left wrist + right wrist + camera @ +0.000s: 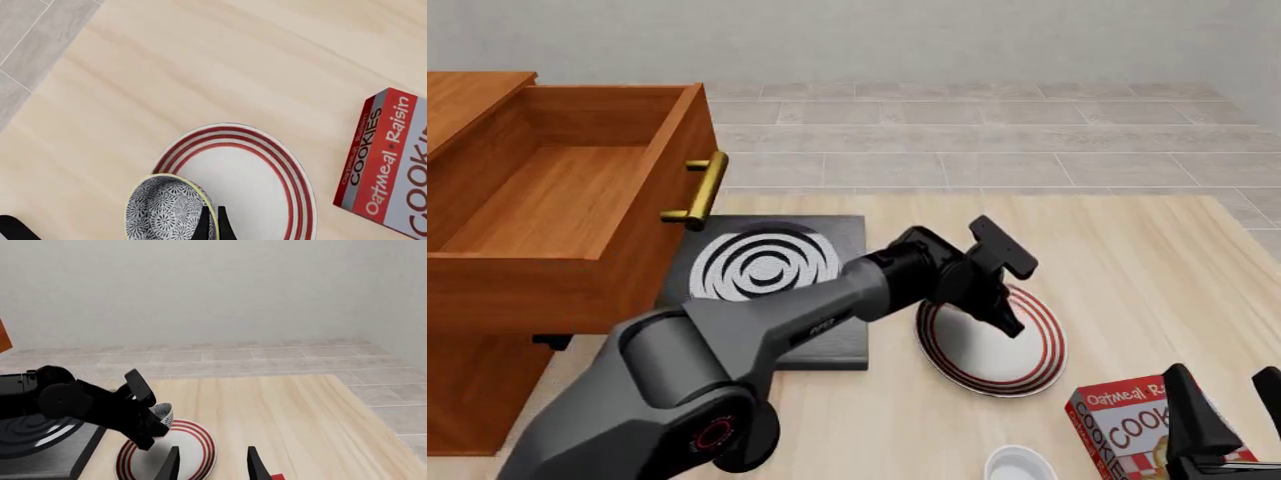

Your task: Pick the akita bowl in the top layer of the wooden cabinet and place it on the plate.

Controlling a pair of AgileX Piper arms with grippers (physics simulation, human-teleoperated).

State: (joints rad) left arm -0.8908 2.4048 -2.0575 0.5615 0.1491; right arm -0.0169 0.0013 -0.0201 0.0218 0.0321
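Note:
The akita bowl point(165, 209), patterned black and white, hangs tilted just above the plate point(260, 180), over the side of the red-ringed rim. My left gripper point(212, 214) is shut on the bowl's rim, one finger inside and one outside. In the front view the left gripper point(1004, 305) sits over the plate point(994, 352) and hides the bowl. The right wrist view shows the bowl point(162, 414) raised above the plate point(193, 440). The wooden cabinet point(481, 380) stands at the left, its top layer point(681, 130) pulled out and empty. My right gripper point(212, 457) is open, near the table's front right.
A black stove point(767, 265) with white spiral rings lies between cabinet and plate. A red Oatmeal Raisin cookies box point(1121, 425) sits right of the plate. A plain white bowl point(1021, 466) is at the front edge. The drawer's brass handle point(701, 190) sticks out towards the stove.

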